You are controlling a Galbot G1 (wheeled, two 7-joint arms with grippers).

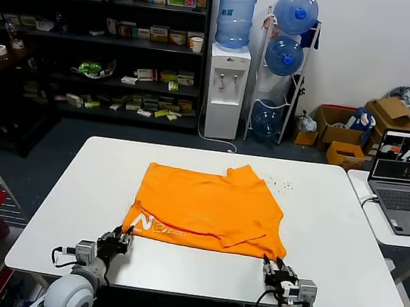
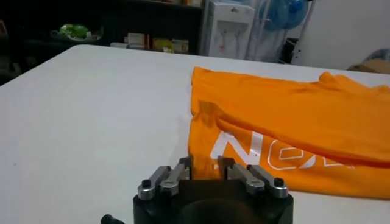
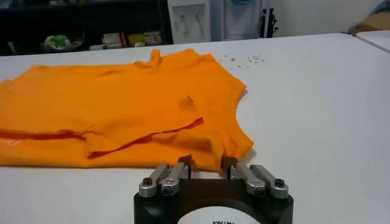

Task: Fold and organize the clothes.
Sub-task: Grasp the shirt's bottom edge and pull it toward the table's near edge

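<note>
White table before dark stocked shelves, water dispenser, bottle rack, grey floor.

Bright even lighting, soft shadows, blurred backgrounds

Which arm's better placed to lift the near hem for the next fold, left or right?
Neither clearly; likely both. The left gripper is at the near-left corner of the orange T-shirt, by the white lettering. The right gripper is at the near-right corner. Each has its jaws around the hem edge.

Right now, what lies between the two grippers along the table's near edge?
In the head view, the orange T-shirt's near hem and bare table separate the left gripper from the right gripper.
</note>
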